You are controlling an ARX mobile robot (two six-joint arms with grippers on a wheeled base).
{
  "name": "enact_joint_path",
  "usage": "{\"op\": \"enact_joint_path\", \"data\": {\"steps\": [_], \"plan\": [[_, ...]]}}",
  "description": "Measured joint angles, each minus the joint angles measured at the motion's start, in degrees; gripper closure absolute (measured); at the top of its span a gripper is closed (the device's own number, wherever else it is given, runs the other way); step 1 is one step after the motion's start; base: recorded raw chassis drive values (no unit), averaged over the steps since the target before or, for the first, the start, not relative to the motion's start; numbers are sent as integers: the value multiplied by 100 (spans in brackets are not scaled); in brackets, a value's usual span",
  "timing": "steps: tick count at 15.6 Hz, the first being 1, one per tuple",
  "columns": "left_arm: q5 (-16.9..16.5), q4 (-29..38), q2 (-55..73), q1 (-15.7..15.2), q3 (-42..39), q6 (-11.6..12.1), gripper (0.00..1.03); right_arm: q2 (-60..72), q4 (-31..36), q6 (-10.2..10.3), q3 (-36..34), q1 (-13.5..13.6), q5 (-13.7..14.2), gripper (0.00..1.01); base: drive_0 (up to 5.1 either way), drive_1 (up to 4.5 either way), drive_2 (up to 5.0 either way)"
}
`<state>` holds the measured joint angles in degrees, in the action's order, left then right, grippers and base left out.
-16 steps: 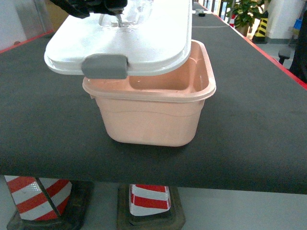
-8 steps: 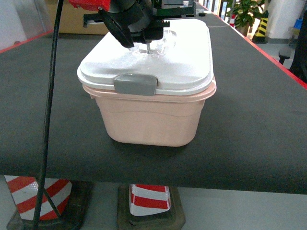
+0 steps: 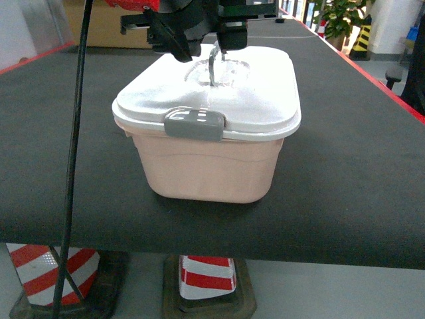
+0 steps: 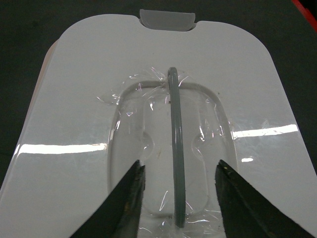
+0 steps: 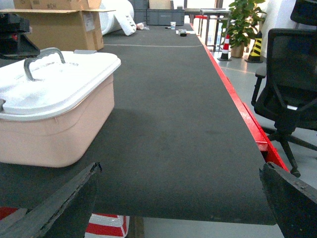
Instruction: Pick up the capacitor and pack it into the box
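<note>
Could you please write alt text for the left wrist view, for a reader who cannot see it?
Seen from above, the open left gripper straddles the upright grey handle of the white lid, touching nothing. The handle stands in a recess covered with clear film, and a grey latch clip sits at the far edge.

No legible text, brand, number or sign anywhere in the three views. Pale label on the side of the brown cardboard carton [image 5: 59,27] in the right wrist view: print too small to make out. Lid of the box [image 3: 219,100]: plain white, unmarked. Grey latch clip [image 3: 194,124]: unmarked. Red-and-white striped cone bases [image 3: 207,276] under the table: stripes only, no lettering.
</note>
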<state>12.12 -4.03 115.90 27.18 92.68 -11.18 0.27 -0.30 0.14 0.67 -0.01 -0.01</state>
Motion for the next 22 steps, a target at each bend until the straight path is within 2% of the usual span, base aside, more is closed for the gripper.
{"op": "enact_joint_path", "data": {"steps": [3,5,6,7,8,9,13,14,15,17,19,21,22], "plan": [[149,267,0,-50,-2,4,27,0,0,0,0,0,0,3,0,0,0],[393,719,-35,-114,-2,149,37,0,0,0,0,0,0,3,0,0,0],[428,872,-92,-164,-2,225,45,0,0,0,0,0,0,3,0,0,0],[437,979,-249,-251,-2,286,58,0,-2,0,0,0,0,3,0,0,0],[411,1023,-424,-350,-2,328,68,0,0,0,0,0,0,3,0,0,0],[402,1102,-522,-400,-4,376,74,0,0,0,0,0,0,3,0,0,0],[365,1408,-876,-551,-168,433,88,0,0,0,0,0,0,3,0,0,0],[236,1606,-1272,-699,-496,490,101,0,-2,0,0,0,0,3,0,0,0],[90,1899,-1718,-870,-938,560,96,0,0,0,0,0,0,3,0,0,0],[-295,2387,-2763,-1351,-2157,664,70,0,0,0,0,0,0,3,0,0,0],[-789,2527,-3718,-1869,-3296,667,44,0,-2,0,0,0,0,3,0,0,0],[-800,2533,-3790,-1917,-3392,664,15,0,2,0,0,0,-2,3,0,0,0],[-614,2474,-3792,-1869,-3451,767,16,0,0,2,0,0,2,3,0,0,0]]}}
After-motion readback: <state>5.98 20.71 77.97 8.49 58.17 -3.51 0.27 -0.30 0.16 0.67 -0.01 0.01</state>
